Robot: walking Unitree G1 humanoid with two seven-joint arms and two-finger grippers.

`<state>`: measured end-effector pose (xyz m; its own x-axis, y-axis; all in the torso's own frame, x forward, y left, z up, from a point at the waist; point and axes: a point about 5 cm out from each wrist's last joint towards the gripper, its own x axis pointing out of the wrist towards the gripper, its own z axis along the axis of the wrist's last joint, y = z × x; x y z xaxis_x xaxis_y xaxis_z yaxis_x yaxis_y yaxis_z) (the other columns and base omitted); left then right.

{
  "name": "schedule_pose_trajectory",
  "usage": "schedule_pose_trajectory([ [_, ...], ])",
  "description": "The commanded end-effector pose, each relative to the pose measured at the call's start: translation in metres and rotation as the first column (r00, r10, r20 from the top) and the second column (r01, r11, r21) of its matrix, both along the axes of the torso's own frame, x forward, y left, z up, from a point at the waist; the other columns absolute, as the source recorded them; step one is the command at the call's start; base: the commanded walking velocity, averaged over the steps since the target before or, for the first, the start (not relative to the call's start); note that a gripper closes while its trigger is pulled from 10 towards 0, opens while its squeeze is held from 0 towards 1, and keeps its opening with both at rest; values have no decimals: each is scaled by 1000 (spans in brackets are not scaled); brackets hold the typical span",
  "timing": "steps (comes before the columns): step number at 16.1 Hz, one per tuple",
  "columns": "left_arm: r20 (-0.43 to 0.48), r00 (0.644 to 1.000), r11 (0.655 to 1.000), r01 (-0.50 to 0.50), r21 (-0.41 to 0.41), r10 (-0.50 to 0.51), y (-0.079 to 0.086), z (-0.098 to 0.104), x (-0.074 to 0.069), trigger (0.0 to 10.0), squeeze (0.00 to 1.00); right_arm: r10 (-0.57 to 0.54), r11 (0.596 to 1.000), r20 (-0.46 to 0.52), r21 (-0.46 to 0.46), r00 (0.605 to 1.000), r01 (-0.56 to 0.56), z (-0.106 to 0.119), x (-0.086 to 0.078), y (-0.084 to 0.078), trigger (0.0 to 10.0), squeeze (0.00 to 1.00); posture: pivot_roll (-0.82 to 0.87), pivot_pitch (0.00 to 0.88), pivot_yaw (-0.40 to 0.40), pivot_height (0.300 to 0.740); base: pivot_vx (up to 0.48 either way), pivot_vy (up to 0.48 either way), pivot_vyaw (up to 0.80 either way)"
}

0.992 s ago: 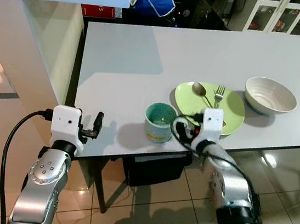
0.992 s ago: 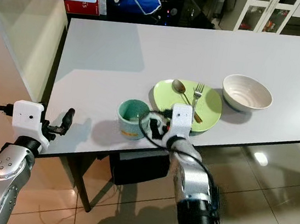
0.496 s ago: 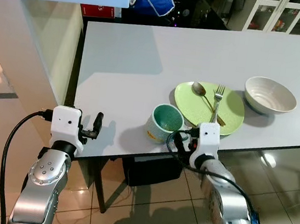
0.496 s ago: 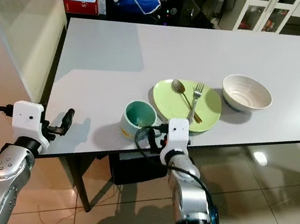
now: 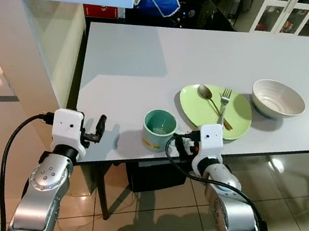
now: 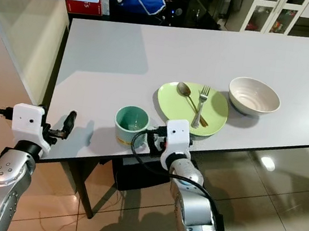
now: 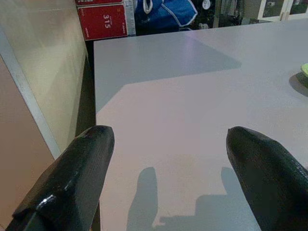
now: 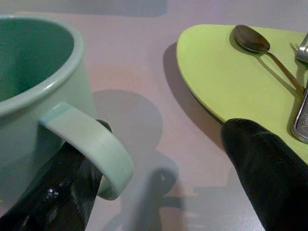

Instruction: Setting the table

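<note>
The green mug [image 5: 159,130] stands upright near the table's near edge, just left of the green plate [image 5: 201,107] and apart from it. It looks like glazed ceramic: stiff, fairly heavy for its size, smooth and likely slippery, and liable to chip if knocked over the nearby edge. Its handle [image 8: 91,144] is a thin loop facing the robot; in the right wrist view one black finger [image 8: 57,192] lies through or under that loop while the other finger [image 8: 269,178] stands well off over the plate's rim. So the right gripper [image 5: 187,145] is spread wide and clamps nothing; at most one finger hooks the handle. Judged as a hold, the handle loop is narrow and would let the mug swing or tip; pinching the wall at the rim, one finger inside and one outside, would probably be steadier, kept level and low.

On the plate lie a spoon [image 5: 206,94] and a fork [image 5: 225,99], their handles crossing. Right of the plate, close to it, sits a pale bowl [image 5: 278,98]. All rest on the grey table [image 5: 133,61].

The left gripper [image 5: 98,131] hovers at the table's near-left edge, fingers parted and empty, well apart from the mug.
</note>
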<state>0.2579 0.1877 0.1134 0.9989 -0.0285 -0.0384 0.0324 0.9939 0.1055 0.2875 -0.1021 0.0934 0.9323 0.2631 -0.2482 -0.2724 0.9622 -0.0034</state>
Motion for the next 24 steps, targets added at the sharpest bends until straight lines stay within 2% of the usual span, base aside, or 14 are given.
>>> schedule_pose_trajectory([
  [1, 0, 1000, 1000, -8, 9, 8, 1, 0, 0, 10000, 0, 0, 1000, 30, -15, 1000, 0, 6, 2, 0, 10000, 0, 95, 17, -16, 740, 0, 0, 0],
  [6, -4, 1000, 1000, -12, 6, 12, 1, 0, -6, 10000, 0, -6, 999, 29, -36, 1000, 7, -2, -1, 3, 10000, 0, 98, 46, -9, 740, 0, 0, 0],
  [8, -26, 1000, 1000, -10, -5, 10, 1, -2, -17, 10000, 0, -23, 999, 35, -48, 999, 24, -8, 1, 4, 10000, 0, 108, 80, -2, 740, 0, 0, 0],
  [12, -38, 999, 1000, -19, -7, 19, 4, -2, -22, 10000, 0, -32, 996, 72, -83, 997, 38, -9, 17, 6, 10000, 0, 111, 102, -2, 740, 0, 0, 0],
  [16, -45, 999, 1000, -18, -15, 18, 0, -2, -23, 10000, 0, -52, 993, 118, -97, 992, 63, -4, 42, 9, 10000, 0, 117, 99, -7, 740, 0, 0, 0],
  [24, -52, 999, 1000, -17, -17, 16, -2, -3, -22, 10000, 0, -76, 988, 144, -121, 987, 94, -5, 62, 16, 10000, 0, 111, 101, -3, 740, 0, 0, 0],
])
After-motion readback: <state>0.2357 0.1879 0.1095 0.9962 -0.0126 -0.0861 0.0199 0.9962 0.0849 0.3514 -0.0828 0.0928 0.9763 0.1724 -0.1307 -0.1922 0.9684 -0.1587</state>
